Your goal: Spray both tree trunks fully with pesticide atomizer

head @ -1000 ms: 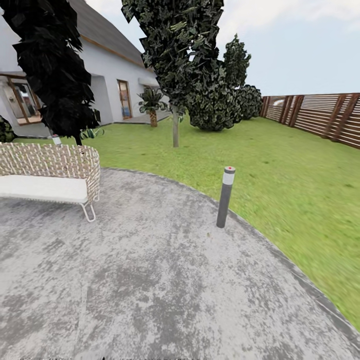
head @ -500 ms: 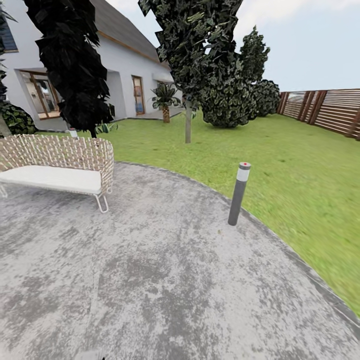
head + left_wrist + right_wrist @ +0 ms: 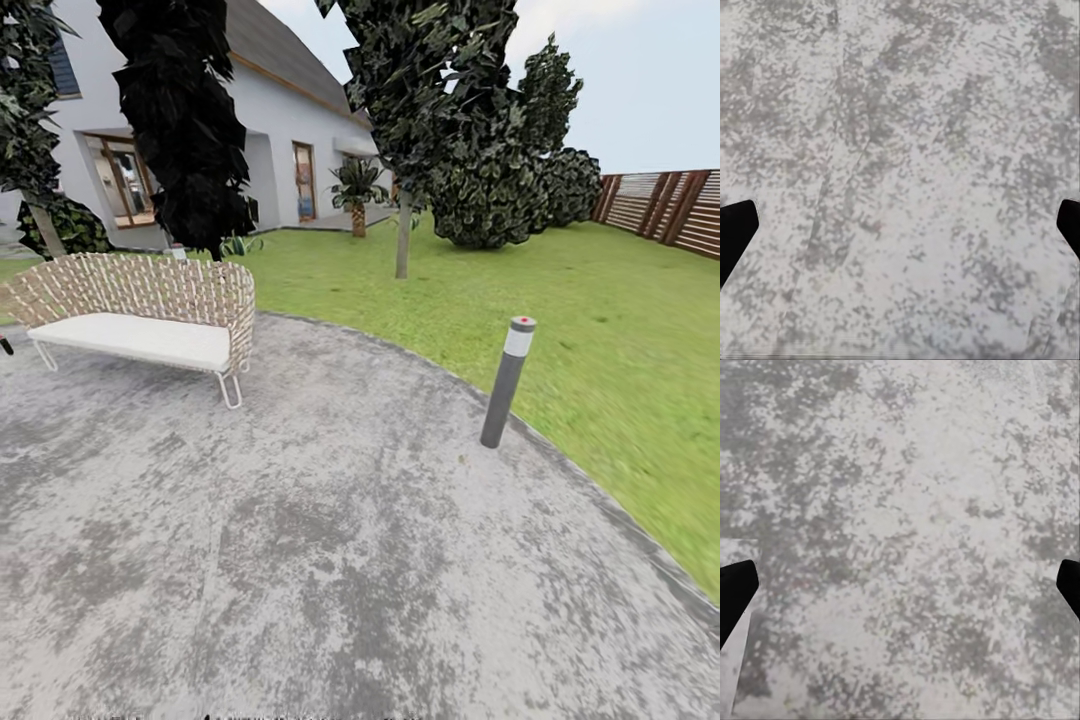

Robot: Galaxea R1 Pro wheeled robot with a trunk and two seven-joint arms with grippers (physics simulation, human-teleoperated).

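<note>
You have one wicker sofa (image 3: 150,305) with one white cushion (image 3: 135,340), two grey bollards (image 3: 507,382), and one house (image 3: 290,130). You can count two bare-trunked trees (image 3: 403,235) on the lawn, one short palm (image 3: 358,195), one dark cone-shaped conifer (image 3: 185,120), and one slatted fence (image 3: 665,205).

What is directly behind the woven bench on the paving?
Behind the woven bench stands a dark conifer, with the white house farther back. The bench back covers the conifer's base.
</note>
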